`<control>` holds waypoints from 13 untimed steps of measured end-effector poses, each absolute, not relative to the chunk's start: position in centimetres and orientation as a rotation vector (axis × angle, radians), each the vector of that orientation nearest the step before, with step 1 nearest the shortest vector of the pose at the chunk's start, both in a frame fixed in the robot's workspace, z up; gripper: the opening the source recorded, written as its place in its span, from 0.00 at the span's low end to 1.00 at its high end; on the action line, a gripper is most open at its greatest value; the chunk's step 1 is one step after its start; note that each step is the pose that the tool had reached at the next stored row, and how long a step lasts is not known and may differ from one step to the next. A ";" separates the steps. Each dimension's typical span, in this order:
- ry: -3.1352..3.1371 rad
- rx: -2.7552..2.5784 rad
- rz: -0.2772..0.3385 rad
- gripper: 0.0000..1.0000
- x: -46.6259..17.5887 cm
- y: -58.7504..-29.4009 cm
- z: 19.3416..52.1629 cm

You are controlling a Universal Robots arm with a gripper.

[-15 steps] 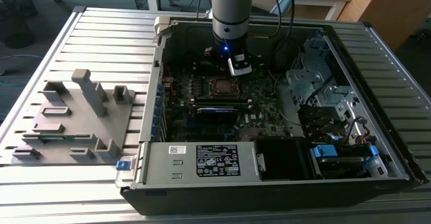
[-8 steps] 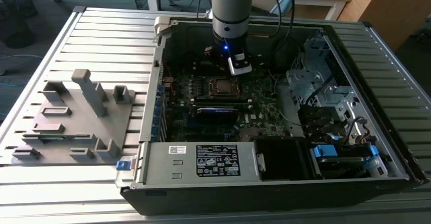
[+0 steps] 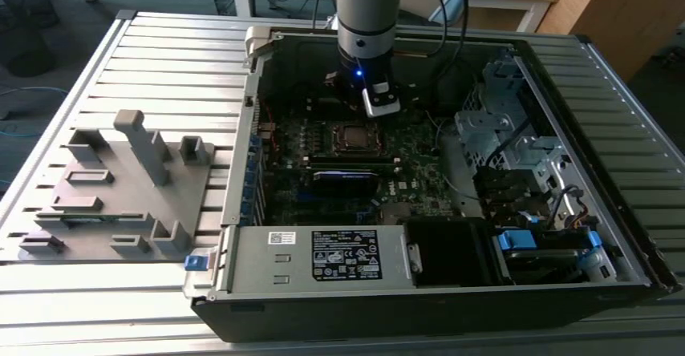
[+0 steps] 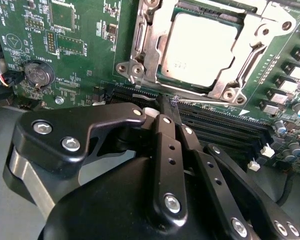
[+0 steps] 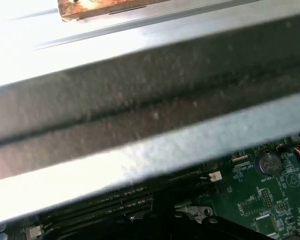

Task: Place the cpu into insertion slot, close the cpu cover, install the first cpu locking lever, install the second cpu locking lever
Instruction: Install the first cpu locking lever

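The cpu (image 4: 200,47) lies flat in its socket on the green motherboard, its dull grey top showing through the window of the cpu cover (image 4: 157,50). The silvery cover lies down around the chip. A thin metal lever rod (image 4: 215,102) runs along the socket edge nearest my gripper. My gripper (image 4: 172,100) has its black fingers (image 4: 162,130) drawn together into a point, shut, with the tip right at the end of that rod; whether it touches is unclear. In the exterior view the gripper (image 3: 377,103) hangs just behind the cpu (image 3: 352,135), inside the open case.
Black memory slots (image 4: 225,125) run beside the socket, and a coin battery (image 4: 38,74) sits on the board. The case wall (image 5: 140,110) is close to the wrist. A grey power box (image 3: 321,256) and drive cages (image 3: 503,131) crowd the case. A grey fixture (image 3: 118,188) stands at the exterior view's left.
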State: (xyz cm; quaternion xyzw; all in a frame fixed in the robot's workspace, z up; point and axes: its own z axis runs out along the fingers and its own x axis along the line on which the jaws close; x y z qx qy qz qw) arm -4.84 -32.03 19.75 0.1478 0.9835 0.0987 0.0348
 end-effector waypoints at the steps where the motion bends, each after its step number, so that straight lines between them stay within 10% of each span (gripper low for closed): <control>1: 3.023 0.455 0.303 0.10 -4.8 -32.0 19.7; 13: 3.023 0.453 0.280 0.10 -4.8 -32.0 19.7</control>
